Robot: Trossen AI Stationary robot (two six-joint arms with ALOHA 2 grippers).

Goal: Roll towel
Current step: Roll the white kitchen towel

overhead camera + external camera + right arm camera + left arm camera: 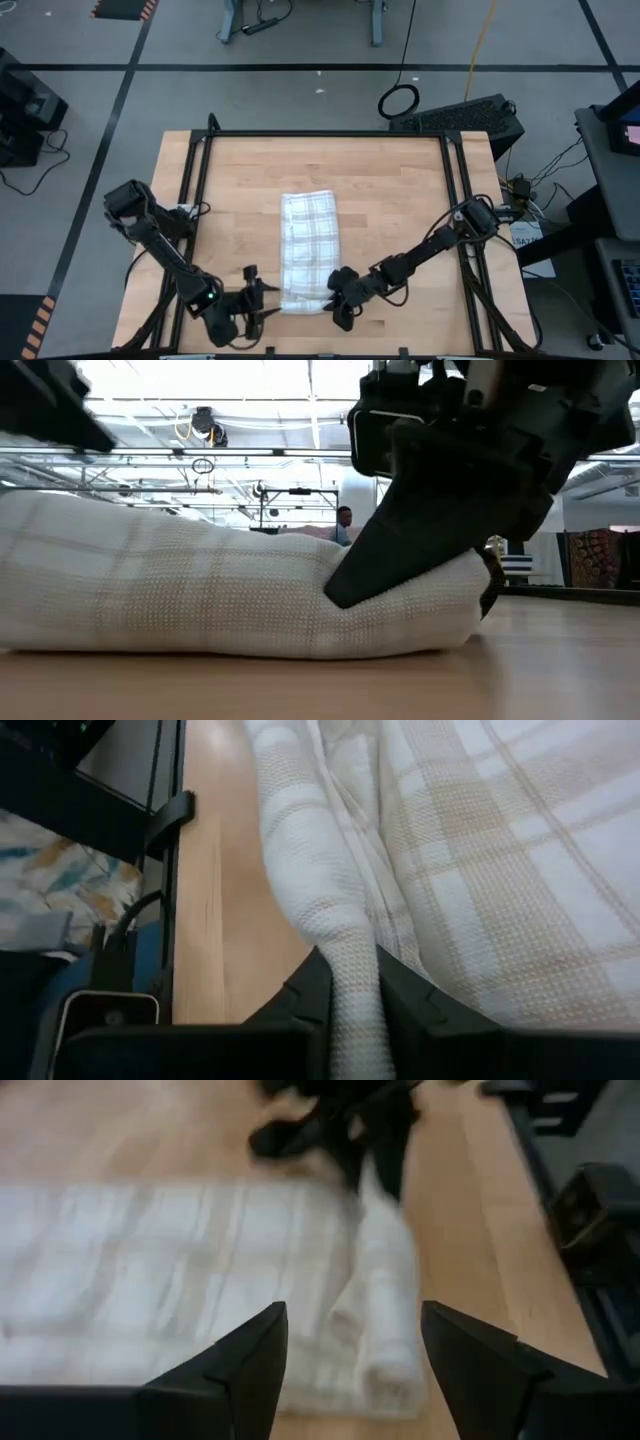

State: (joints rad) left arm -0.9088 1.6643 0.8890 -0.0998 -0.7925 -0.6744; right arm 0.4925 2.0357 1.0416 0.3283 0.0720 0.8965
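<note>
The towel (pixel 308 250), white with a tan plaid grid, lies as a long folded strip in the middle of the wooden table (pixel 400 200). Its near end is rolled up into a thick roll (pixel 385 1330) that rests on the tabletop. My right gripper (pixel 335 297) is at the roll's right end and shut on it. Just off the roll's left end, my left gripper (pixel 268 300) stands open; in the left wrist view its fingers (pixel 250 1370) are spread with nothing between them. My right gripper pinches the right end of the roll (pixel 340 935) between its two fingers, which come in slanting down from the table's right side. In the low view a finger (pixel 400 560) dents the cloth there. The roll stays resting on the table.
Black frame rails (pixel 195 200) (pixel 455 200) run along the table's left and right sides. The unrolled part of the towel (pixel 308 215) stretches toward the far edge, with bare wood on both sides. A person (pixel 344 520) shows far off in the room.
</note>
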